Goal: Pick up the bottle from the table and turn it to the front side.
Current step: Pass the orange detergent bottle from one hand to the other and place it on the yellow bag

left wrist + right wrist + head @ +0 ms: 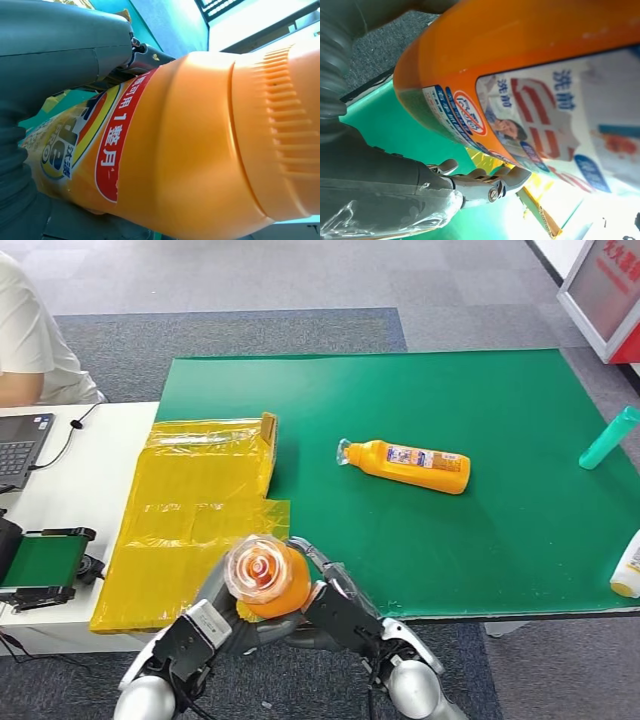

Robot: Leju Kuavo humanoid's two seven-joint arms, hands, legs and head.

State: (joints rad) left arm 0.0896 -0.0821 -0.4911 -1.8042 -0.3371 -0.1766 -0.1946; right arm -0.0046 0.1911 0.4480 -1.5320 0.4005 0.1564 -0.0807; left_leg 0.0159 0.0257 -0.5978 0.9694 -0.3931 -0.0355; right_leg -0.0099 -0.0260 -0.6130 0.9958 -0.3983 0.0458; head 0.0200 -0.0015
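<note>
You have a held orange bottle (266, 580) of glossy smooth plastic; its cap (283, 130) is ribbed, and its printed labels (561, 120) look slick. The left hand (198, 628) and right hand (341, 608) near the green mat (483, 540) edge show matt grey covers with bare metal fingertips (508, 177). The mat itself looks matt and flat. Left of it you see a crinkled, shiny yellow plastic sheet (189, 530) on a smooth white table (90, 480). On the mat, a second orange bottle (411, 465) is glossy.

The left hand (198, 623), with the open right hand (341, 608) beside it, grips an orange bottle (266, 578) upright at the green bench's (453, 550) near edge.
</note>
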